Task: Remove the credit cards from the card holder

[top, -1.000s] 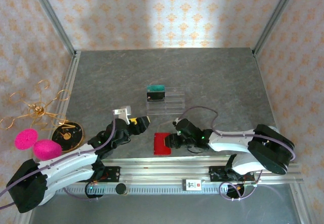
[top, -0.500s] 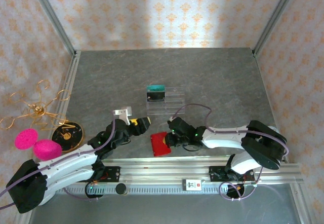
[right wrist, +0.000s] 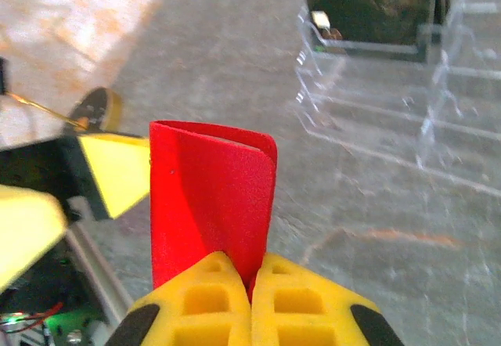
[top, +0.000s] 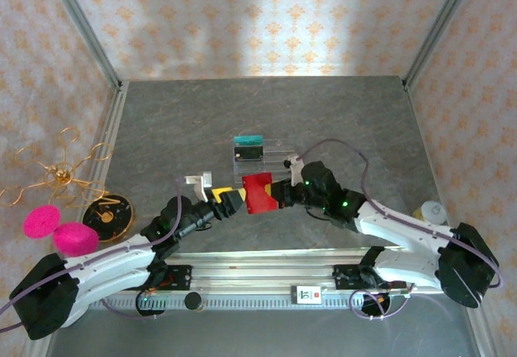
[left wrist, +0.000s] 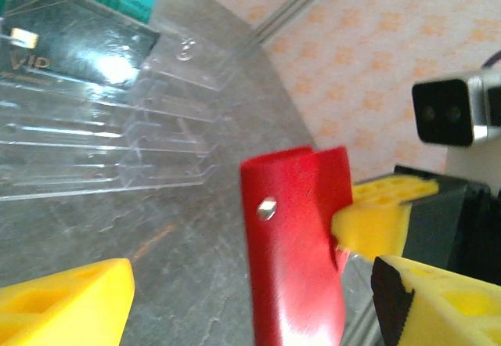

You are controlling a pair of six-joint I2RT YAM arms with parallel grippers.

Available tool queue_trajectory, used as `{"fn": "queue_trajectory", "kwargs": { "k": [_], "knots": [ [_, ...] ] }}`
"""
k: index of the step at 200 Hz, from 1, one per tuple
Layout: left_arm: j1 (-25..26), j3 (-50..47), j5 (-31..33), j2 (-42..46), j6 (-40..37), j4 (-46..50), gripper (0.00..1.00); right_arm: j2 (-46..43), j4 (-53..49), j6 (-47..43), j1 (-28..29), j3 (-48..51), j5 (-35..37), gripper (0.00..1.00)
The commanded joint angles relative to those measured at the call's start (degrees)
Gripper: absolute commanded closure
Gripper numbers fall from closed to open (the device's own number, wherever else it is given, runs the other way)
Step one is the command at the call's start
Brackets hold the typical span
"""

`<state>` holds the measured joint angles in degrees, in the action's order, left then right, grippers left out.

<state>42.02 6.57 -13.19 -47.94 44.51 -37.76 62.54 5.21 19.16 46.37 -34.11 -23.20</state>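
The grey tabletop (top: pixel 347 123) spreads out below me, and the largest thing on it is the clear compartmented tray (top: pixel 271 161) lying towards the middle. A black card (top: pixel 250 153) stands in the tray's far left slot, with a teal-green card (top: pixel 249 140) just behind it. Just in front of the tray is the red card holder (top: pixel 258 192) (folded shut, its fold uppermost in my right wrist view). My right pincer (right wrist: pixel 250 272) is clamped tight on the edge opposite that fold, with the red sheet pinched in between. My left pincer (left wrist: pixel 252 283) stands wide open and straddles the holder from the other side; as far as I can see, it touches neither face. The holder seems raised off the tabletop, though the overhead view is too coarse for me to be sure. A small silvery stud (left wrist: pixel 267 207) sits on its red outer face.
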Motion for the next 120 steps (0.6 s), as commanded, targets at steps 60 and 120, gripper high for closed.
{"fn": "queue_trajectory", "kwargs": {
  "k": [60,120],
  "knots": [
    [0.5,-0.7,-8.4,1.4,-2.2,-12.7,0.26,0.3,11.6,-2.4,-3.2,-4.1,-18.2,1.0],
    [0.5,0.1,-9.3,1.5,-1.8,-14.7,0.61,5.5,11.5,-1.0,-3.1,-6.7,-18.0,1.0]
  ]
}}
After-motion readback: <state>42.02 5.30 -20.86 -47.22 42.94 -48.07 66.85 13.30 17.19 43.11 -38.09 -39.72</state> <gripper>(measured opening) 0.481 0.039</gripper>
